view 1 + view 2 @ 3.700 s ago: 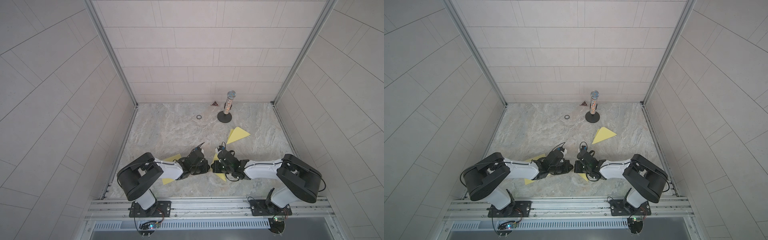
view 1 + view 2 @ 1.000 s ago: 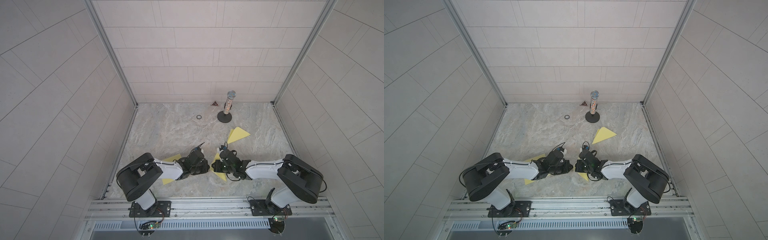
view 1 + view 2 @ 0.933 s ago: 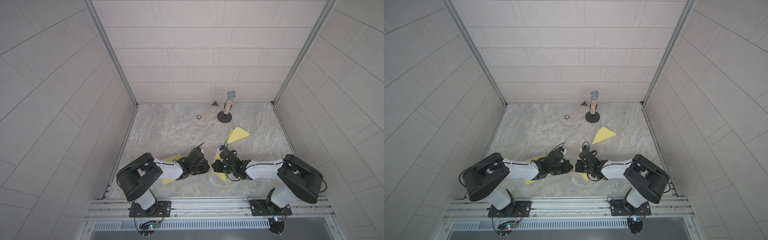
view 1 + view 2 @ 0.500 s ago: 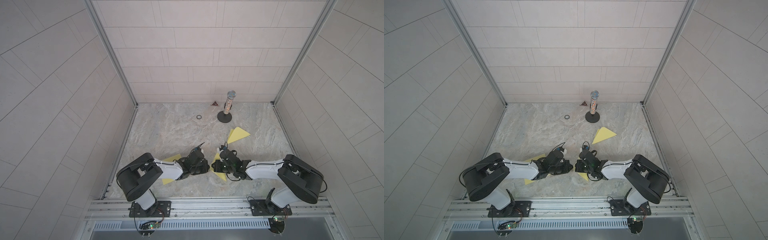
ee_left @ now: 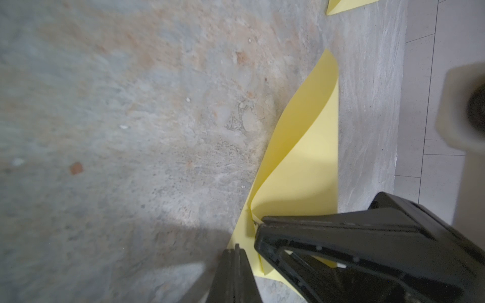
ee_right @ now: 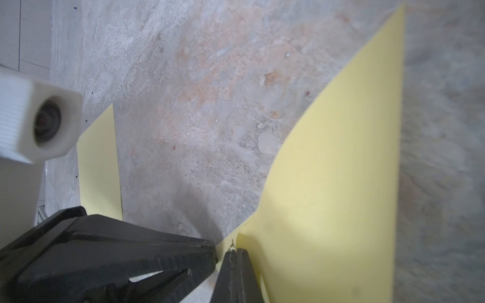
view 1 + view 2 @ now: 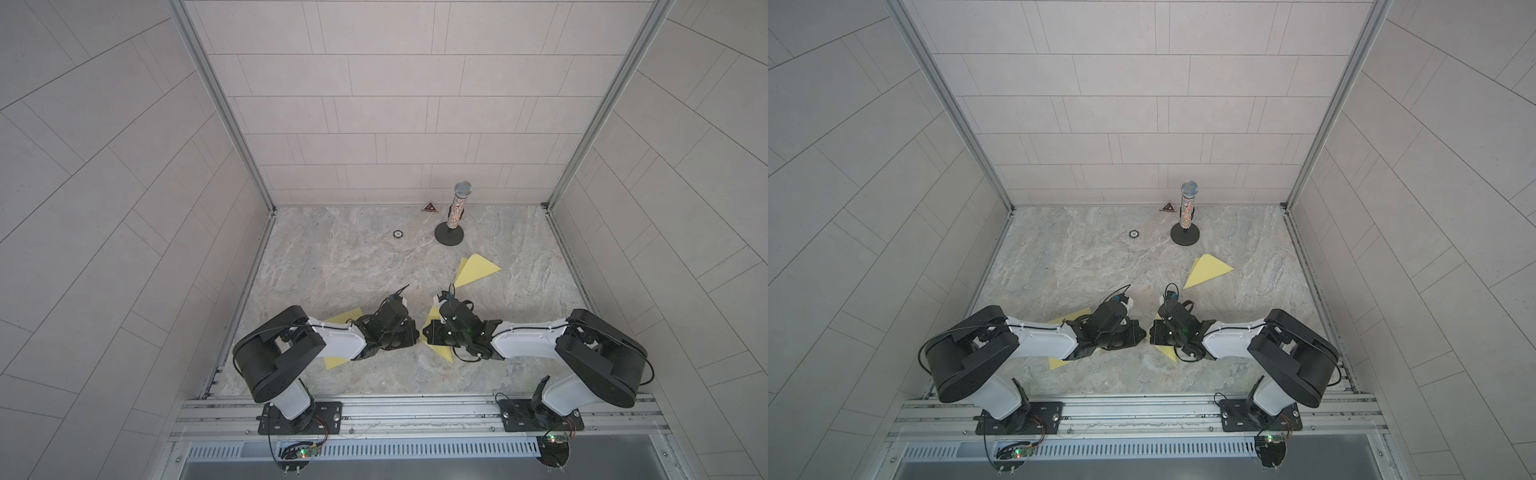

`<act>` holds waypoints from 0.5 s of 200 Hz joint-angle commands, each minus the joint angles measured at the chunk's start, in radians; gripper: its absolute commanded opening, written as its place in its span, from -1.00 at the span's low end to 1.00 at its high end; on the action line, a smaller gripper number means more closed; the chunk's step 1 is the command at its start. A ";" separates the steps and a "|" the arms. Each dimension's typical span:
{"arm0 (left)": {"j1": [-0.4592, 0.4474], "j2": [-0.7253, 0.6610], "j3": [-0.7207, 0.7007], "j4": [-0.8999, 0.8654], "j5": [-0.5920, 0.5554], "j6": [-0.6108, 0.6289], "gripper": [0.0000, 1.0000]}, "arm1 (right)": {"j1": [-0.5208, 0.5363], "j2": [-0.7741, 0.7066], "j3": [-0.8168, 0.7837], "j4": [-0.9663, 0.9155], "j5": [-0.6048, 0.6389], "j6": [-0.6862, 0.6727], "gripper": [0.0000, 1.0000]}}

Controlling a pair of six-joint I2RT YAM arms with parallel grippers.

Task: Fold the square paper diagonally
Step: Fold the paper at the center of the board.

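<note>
Yellow square paper (image 5: pixel 301 157): lay on marbled grey surface (image 7: pixel 353 266) between arms, curled over loosely. Pinched by left pincer (image 5: pixel 248 236) and right pincer (image 6: pixel 224 251). Seemingly half-folded; crease not yet pressed.

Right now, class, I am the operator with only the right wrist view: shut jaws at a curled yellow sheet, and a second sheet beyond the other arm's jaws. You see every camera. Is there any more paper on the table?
Observer: Yes. In both top views a third sheet, folded into a triangle, lies by itself towards the back wall, near the microphone stand.
Operator: And the second sheet, is it lying in the open?
Observer: No. The left arm passes over the second sheet, so from above only two yellow corners show, one on each side of the arm. I cannot tell whether the arm touches it.
</note>
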 commanded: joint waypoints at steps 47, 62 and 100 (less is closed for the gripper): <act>0.001 0.031 -0.032 -0.129 -0.049 0.003 -1.00 | -0.004 0.011 -0.042 0.010 0.013 0.001 -0.96; 0.002 0.030 -0.031 -0.129 -0.049 0.003 -1.00 | -0.003 0.012 -0.047 0.010 0.015 0.002 -0.93; 0.000 0.028 -0.032 -0.129 -0.049 0.003 -1.00 | -0.004 0.021 -0.049 0.014 0.017 0.006 -0.84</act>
